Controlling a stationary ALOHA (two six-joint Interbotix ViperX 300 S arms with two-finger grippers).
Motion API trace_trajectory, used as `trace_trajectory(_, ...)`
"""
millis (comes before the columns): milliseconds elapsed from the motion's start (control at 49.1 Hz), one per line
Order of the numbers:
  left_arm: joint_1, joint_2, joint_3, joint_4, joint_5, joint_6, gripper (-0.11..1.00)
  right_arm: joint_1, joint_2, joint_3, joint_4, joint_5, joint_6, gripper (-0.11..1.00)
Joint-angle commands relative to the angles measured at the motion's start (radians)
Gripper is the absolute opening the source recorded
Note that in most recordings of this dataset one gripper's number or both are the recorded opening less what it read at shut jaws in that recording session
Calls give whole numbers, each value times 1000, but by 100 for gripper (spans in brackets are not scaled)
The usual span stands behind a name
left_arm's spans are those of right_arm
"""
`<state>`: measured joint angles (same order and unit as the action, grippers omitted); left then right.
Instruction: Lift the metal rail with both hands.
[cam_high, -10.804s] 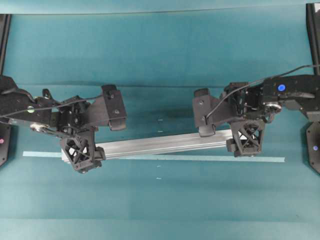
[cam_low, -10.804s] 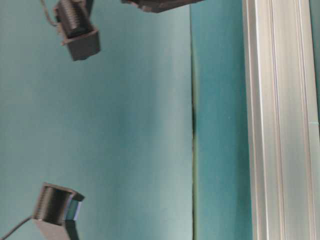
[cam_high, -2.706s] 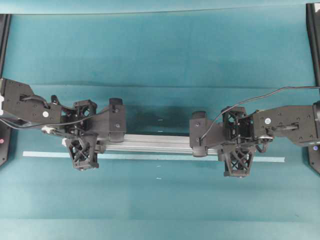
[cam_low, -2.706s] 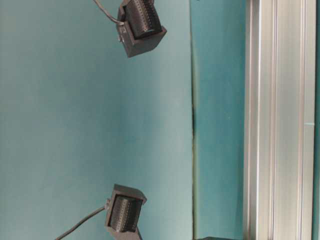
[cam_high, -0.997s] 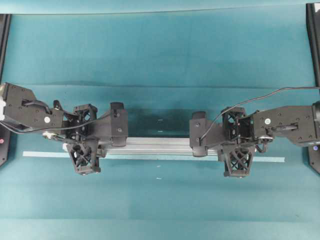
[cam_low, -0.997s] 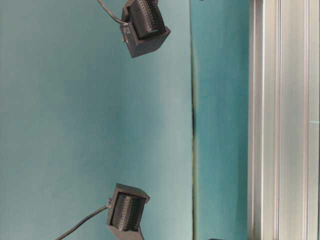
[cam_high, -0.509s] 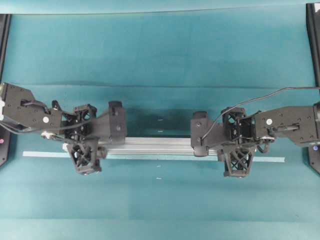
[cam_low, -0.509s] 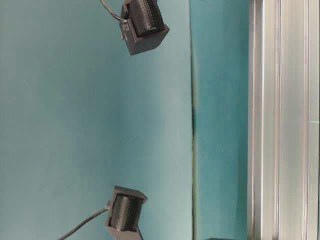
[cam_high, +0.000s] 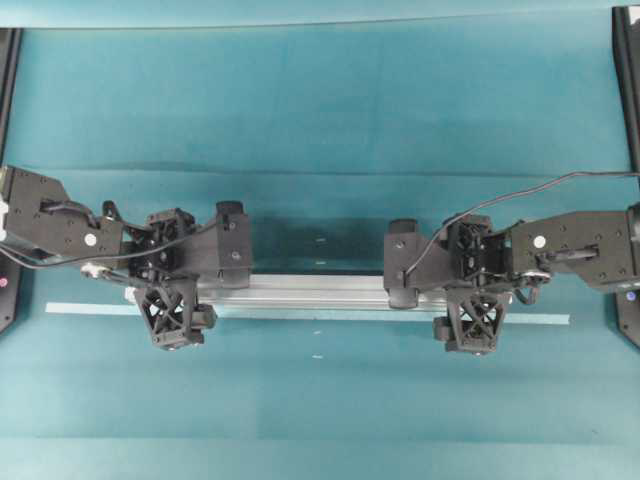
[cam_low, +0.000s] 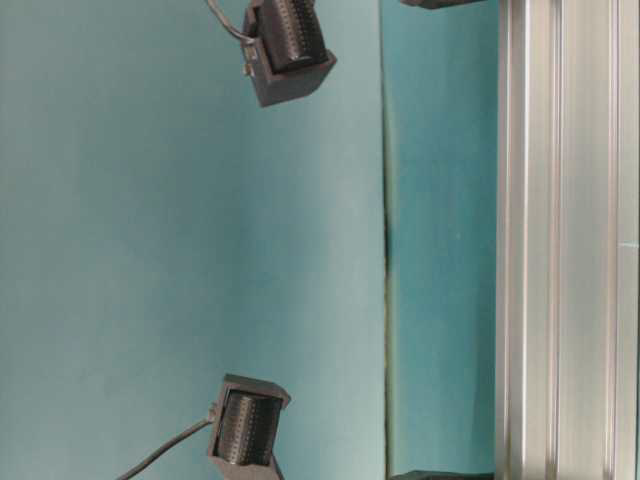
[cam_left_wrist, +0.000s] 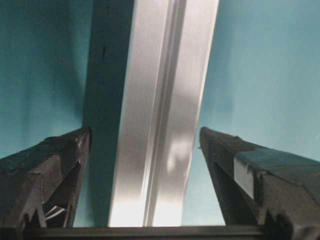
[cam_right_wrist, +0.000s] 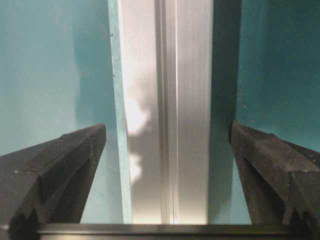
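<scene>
Aluminium metal rail (cam_high: 310, 290) lies flat on the teal counter (cam_high: 320, 110), mid-frame. Left pincer (cam_left_wrist: 142, 150) and right pincer (cam_right_wrist: 167, 145) each straddle it near an end, jaws spread wide, gripping nothing. Wide spacing looks intended to balance a two-point lift.

A teal worktop (cam_high: 320, 110) fills the view; a pale tape strip (cam_high: 90, 309) lies below its horizontal seam (cam_high: 320, 172).
</scene>
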<state>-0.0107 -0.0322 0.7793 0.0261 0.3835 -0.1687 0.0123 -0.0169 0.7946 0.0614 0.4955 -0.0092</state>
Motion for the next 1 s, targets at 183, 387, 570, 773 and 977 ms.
trace_trajectory(183,18,-173,-5,-3,94,34,89,-48,-121,-31,0,-2,12,99)
trace_trajectory(387,25,-371,28,-3,87,35,89,-78,-265,-25,0,-8,11,99)
trace_trajectory(570,35,-523,97,-3,44,35,89,-110,-390,-5,0,-8,6,99)
trace_trajectory(773,63,-692,166,-3,-8,34,89,-123,-514,21,0,-9,12,99)
trace_trajectory(977,92,-818,190,-3,-61,34,89,-124,-640,64,0,-58,9,99)
